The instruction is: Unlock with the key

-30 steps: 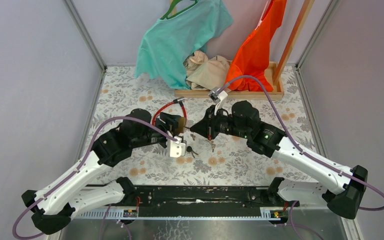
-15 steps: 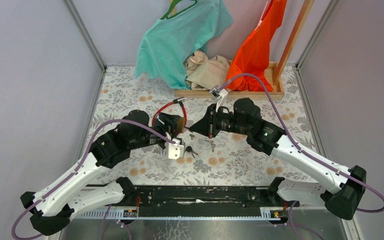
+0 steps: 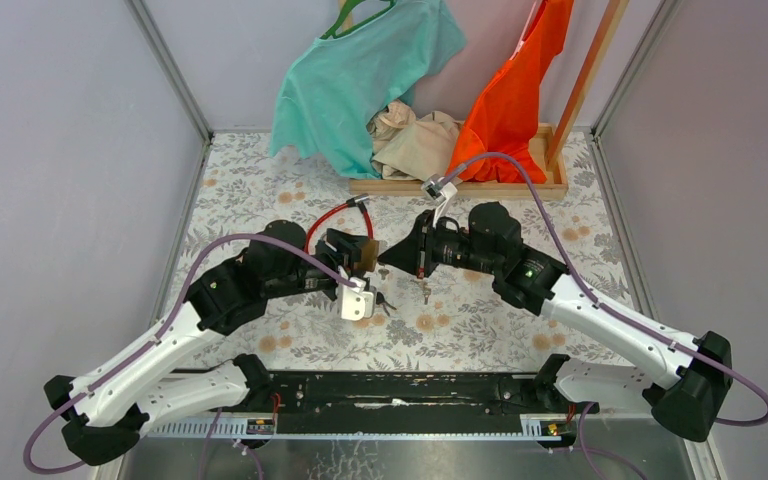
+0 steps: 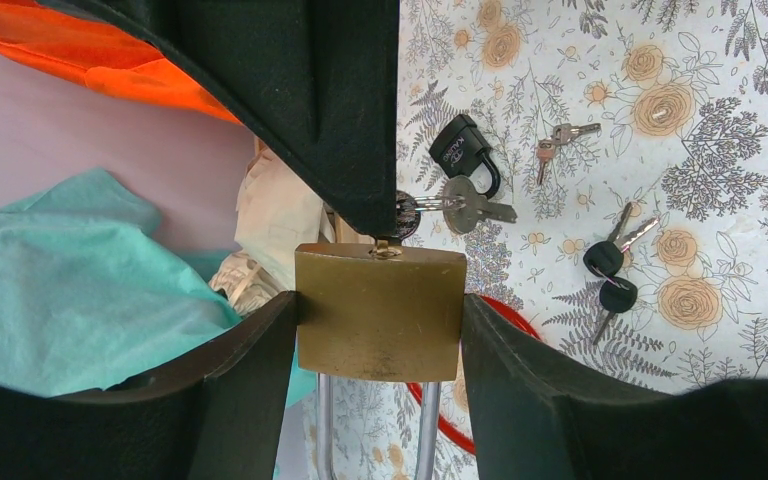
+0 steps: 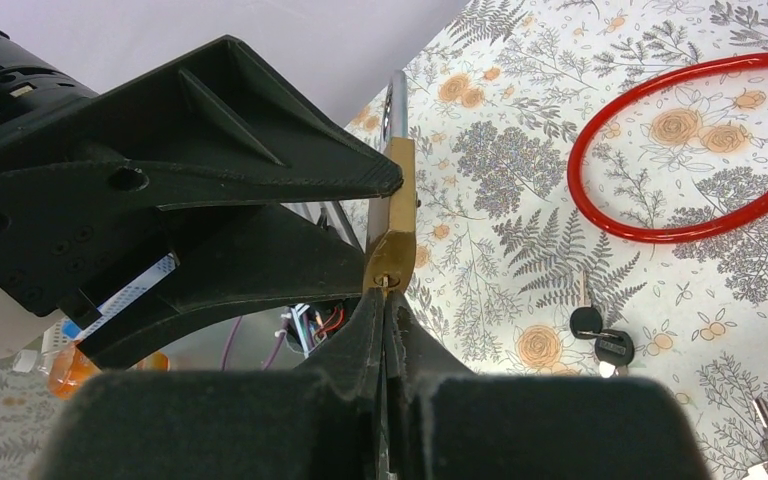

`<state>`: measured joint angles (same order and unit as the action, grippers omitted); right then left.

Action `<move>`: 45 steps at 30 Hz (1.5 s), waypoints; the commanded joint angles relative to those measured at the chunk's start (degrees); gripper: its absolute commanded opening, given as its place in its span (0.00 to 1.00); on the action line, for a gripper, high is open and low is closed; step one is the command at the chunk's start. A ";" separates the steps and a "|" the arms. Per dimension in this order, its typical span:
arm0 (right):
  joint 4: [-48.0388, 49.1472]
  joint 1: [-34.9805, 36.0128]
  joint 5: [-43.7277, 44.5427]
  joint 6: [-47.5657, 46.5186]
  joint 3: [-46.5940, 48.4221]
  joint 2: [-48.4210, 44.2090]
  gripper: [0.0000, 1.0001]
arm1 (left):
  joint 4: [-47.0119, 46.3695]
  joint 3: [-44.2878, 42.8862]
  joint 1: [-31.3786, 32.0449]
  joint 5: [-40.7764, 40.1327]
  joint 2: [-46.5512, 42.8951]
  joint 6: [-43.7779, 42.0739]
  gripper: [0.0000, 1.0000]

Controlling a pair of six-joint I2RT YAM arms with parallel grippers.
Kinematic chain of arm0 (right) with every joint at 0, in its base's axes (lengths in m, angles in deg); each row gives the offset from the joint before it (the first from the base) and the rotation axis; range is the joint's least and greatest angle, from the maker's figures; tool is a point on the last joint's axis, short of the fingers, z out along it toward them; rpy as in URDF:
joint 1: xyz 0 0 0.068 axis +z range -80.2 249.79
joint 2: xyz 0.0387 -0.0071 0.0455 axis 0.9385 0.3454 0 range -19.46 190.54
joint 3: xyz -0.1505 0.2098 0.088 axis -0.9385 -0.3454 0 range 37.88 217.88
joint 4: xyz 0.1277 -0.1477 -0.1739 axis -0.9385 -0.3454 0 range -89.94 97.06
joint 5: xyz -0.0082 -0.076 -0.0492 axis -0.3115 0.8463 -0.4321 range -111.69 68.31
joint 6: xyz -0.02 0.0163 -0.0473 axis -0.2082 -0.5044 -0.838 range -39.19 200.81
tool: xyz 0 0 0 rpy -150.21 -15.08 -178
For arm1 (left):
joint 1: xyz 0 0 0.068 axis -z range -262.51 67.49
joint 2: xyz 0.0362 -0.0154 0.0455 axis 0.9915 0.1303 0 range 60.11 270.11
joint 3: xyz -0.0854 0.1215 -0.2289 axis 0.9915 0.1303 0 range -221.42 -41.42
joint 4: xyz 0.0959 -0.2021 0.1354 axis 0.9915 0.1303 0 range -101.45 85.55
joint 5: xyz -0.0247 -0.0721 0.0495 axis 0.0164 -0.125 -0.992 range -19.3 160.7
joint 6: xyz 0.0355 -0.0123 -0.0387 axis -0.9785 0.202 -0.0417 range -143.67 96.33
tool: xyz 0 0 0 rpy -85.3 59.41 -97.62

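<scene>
A brass padlock (image 4: 380, 310) with a steel shackle hangs off the table, and my left gripper (image 4: 380, 322) is closed on its two sides. Seen from above, the padlock (image 3: 365, 255) lies between both arms. My right gripper (image 5: 385, 300) is shut on the key (image 5: 387, 283), whose tip sits in the keyhole at the padlock's (image 5: 397, 230) end. The key's head is hidden between the right fingers. In the left wrist view, a ring with spare keys (image 4: 465, 205) dangles from the right gripper's tip (image 4: 390, 215).
A red cable loop (image 5: 680, 150) lies on the floral cloth behind the padlock. Black-headed keys (image 4: 610, 270), a small black padlock (image 4: 465, 150) and another key pair (image 4: 560, 135) lie nearby. A wooden tray (image 3: 460, 185) with clothes stands at the back.
The right wrist has barely moved at the keyhole. The left gripper with the padlock has moved slightly towards the right gripper. Both grips are unchanged.
</scene>
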<state>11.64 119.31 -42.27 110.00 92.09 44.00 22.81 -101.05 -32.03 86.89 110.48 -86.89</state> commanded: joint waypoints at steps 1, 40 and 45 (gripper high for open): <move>3.35 0.80 -1.22 -1.77 3.28 1.32 0.00 | -14.23 -2.04 1.47 6.76 -0.50 -0.63 0.00; 25.18 -2.72 -11.35 9.33 -6.86 -1.59 0.00 | -14.53 2.33 1.64 4.70 -3.35 1.69 0.77; 25.40 -2.67 -10.81 9.25 -6.50 -1.51 0.00 | -13.09 2.21 1.64 5.86 -3.19 2.33 0.78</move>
<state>27.64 116.78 -50.75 118.07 83.64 43.89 12.98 -98.37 -30.74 91.22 107.59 -85.84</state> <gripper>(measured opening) 0.261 0.779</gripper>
